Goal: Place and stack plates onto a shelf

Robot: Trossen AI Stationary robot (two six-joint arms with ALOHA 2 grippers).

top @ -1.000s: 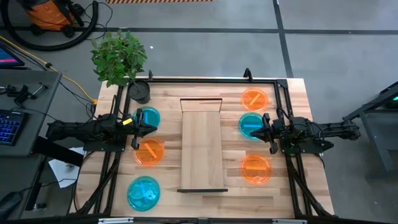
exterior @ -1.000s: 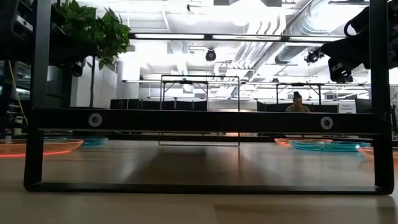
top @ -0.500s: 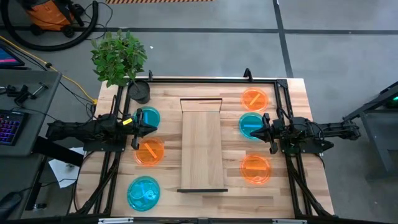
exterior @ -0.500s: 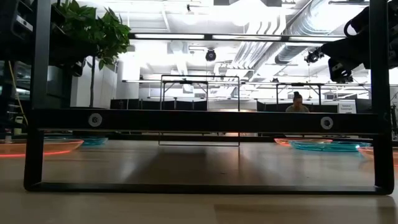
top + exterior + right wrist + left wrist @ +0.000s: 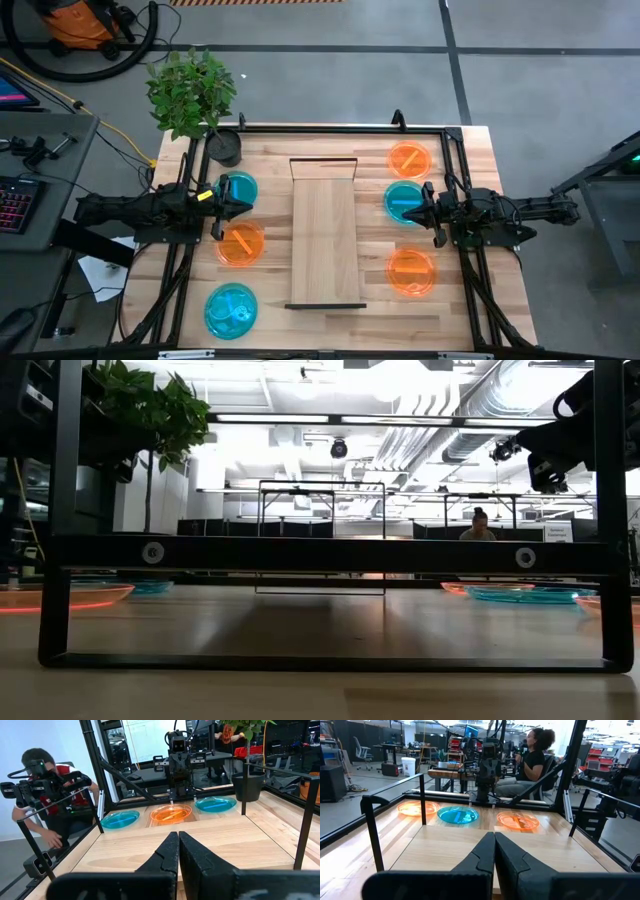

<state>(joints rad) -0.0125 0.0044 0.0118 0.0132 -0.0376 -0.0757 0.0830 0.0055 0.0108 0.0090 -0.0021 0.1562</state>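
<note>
The shelf, a long light-wood board with dark ends, lies along the table's middle. To its left rest three plates: cyan, orange and cyan. On its right rest orange, cyan and orange plates. All lie flat on the tabletop. My left gripper hovers level over the left plates, shut and empty, pointing at the shelf. My right gripper hovers level over the right cyan plate, also shut and empty.
A potted plant stands at the far left corner. Black frame rails run around the table's edges. People sit beyond the table in the wrist views. In the low view the shelf's dark end frame fills the foreground.
</note>
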